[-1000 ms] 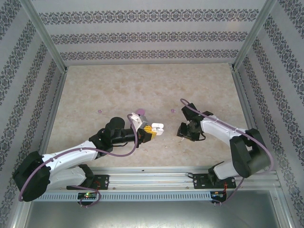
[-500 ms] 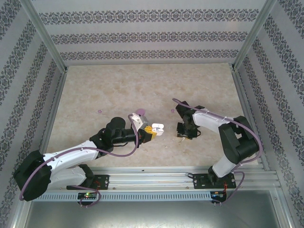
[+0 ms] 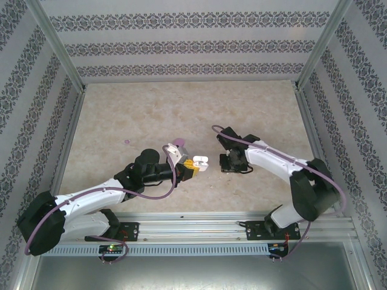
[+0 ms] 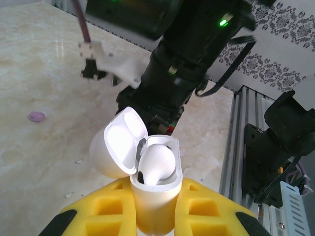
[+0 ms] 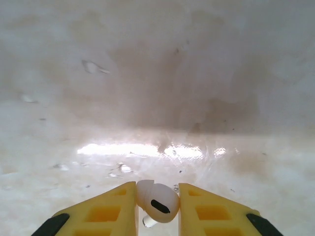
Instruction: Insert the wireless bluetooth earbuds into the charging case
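Note:
The white charging case [image 4: 156, 196] stands upright between the yellow fingers [image 4: 109, 209] of my left gripper [image 4: 155, 209], which is shut on its body. Its lid [image 4: 119, 147] is tipped open to the left, and one whitish earbud [image 4: 158, 161] sits in it. From above, the case [image 3: 201, 161] is at the tip of my left gripper [image 3: 193, 165], near the table's front middle. My right gripper [image 5: 157, 199] is shut on a second earbud [image 5: 158, 202], low over the table, its stem pointing down. From above, that gripper [image 3: 230, 164] is just right of the case.
A small purple dot [image 4: 36, 116] lies on the marble table [image 3: 181, 115] left of the case. The right arm [image 4: 182, 54] looms close behind the case. Metal rails [image 3: 199, 226] run along the near edge. Patterned walls [image 3: 187, 45] enclose the table.
The right arm has swung left and a little farther from the front edge, toward the case, and its jaws have closed. The left arm and case have not moved.

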Available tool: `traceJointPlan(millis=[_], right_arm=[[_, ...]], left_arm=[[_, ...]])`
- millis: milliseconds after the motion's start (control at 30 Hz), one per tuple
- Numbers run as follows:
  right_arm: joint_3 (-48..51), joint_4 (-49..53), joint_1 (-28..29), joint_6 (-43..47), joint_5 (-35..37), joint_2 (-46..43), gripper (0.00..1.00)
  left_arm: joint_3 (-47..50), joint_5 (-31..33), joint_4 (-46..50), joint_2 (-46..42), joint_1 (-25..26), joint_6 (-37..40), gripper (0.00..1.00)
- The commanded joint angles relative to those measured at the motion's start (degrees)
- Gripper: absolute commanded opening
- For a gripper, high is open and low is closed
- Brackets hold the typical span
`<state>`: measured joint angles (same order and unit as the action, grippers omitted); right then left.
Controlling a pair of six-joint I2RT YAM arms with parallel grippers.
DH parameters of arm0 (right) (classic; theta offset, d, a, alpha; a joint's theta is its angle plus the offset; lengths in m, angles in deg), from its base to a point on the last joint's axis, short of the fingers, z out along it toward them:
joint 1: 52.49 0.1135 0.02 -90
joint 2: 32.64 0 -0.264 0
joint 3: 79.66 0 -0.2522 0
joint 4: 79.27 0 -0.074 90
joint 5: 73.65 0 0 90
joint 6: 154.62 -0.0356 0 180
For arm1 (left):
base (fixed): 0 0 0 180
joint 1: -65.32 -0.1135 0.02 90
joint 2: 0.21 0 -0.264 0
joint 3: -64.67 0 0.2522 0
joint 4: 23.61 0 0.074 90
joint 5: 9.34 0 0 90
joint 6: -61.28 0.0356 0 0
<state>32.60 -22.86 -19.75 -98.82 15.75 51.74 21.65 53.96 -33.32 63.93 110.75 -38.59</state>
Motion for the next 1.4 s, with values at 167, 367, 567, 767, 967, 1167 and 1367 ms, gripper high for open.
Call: traceJointPlan(millis=[167,367,567,767,967,1167,1367], right_arm=[[-2.7,3.0,3.9,2.1,4.2,-12.4,0.21],[-3.9,3.8,7.7,2.9,6.7,-21.3,0.16],[-5.0,2.0,10.7,3.8,8.8,-28.7,0.15],[-5.9,-1.9,12.1,5.3,7.0,-32.7,0.14],[-7.3,-3.0,13.0,7.2,4.8,-32.4,0.14],[-7.6,-5.5,15.2,9.7,4.3,-32.7,0.14],[-7.2,-8.7,18.4,12.9,4.0,-32.1,0.14]], left_arm=[[0.1,-0.2,-5.6,-0.4,0.8,-2.1,0.0],[-0.5,-1.1,-8.6,1.4,0.8,-3.5,0.0],[-2.1,-1.6,-7.2,1.0,0.8,-3.8,0.0],[-4.1,-1.1,-0.8,-0.9,0.8,-1.5,0.0],[-4.2,-0.3,1.1,-2.5,0.8,-1.9,0.0],[-3.8,-0.3,0.4,-2.5,0.8,-4.0,0.0],[-4.5,-0.6,-0.1,-2.4,0.8,-4.6,0.0]])
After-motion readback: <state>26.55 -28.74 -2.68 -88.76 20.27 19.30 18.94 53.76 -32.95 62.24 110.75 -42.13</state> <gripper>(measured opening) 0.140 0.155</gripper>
